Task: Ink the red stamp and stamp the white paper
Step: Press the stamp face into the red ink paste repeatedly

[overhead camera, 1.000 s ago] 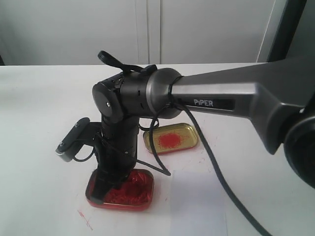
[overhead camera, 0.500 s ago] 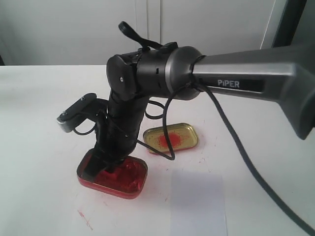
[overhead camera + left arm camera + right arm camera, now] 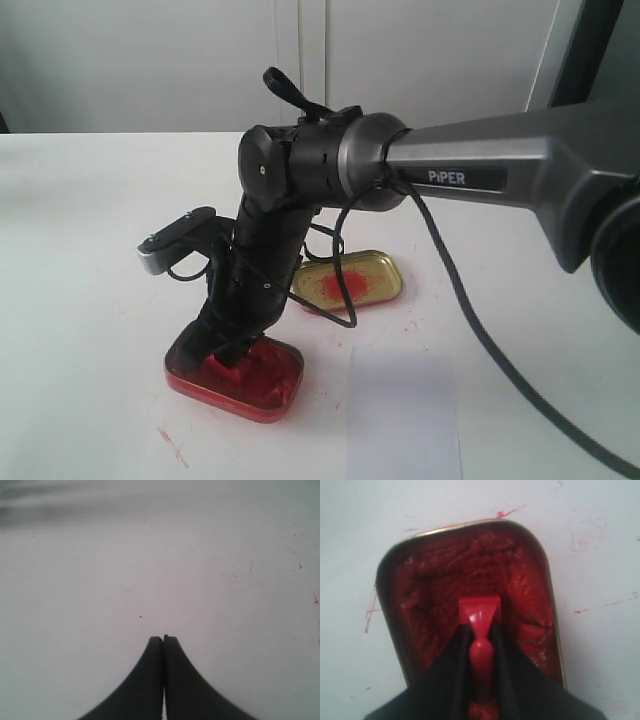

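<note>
**Right hand holds stamp at the ink tin; left hand idle**

The right hand (image 3: 479,630) is clenched on the red stamp (image 3: 479,611). Its two fingers grip the round knob from both sides, so the square base stays free and points down to the paste. In the right wrist view the base sits inside the rounded rectangular ink tin (image 3: 387,580), approx. in the middle, and seems to touch the lumpy red paste, but contact I cannot confirm. In the exterior view the arm leans steeply down over the tin (image 3: 275,388), which I judge fits the inking step.

The left hand (image 3: 163,639) is closed on nothing, fingers pressed together, over bare surface (image 3: 100,580). I think it simply waits, out of the way.

The gold lid (image 3: 392,272) lies open-side up just behind the tin, w/ a red smear inside. The white paper (image 3: 400,415) lies flat beside the tin, near enough for a short move to stamp. No imprint can be made out on it.

Count: 1 stamp, 1 ink tin, 1 lid, 1 paper, 2 hands.
</note>
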Tool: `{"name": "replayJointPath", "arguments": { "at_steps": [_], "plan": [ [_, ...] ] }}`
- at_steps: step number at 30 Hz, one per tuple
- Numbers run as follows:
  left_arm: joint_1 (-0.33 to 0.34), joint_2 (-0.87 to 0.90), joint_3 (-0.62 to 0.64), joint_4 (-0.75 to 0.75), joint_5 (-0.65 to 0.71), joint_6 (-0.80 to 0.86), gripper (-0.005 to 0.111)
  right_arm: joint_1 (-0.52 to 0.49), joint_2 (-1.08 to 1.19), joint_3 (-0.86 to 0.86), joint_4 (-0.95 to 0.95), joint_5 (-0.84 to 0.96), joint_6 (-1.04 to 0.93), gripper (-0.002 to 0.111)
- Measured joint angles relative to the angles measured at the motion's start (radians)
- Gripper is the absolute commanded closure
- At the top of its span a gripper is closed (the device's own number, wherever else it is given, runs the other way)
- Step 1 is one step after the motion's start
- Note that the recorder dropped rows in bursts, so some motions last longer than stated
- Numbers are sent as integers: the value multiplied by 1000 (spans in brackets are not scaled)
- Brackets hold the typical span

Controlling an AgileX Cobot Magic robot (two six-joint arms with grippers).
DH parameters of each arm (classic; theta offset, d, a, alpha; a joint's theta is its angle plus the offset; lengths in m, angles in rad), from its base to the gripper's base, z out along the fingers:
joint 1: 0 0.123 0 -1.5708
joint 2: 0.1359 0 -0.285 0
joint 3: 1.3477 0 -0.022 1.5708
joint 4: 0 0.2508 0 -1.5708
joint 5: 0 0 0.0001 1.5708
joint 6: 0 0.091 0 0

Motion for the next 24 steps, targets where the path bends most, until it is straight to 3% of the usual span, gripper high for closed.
{"name": "replayJointPath", "arguments": {
  "at_steps": [24],
  "plan": [
    [0,0,0,0,0,0,107,-47,39,0,127,16,-55,108]
  ]
}}
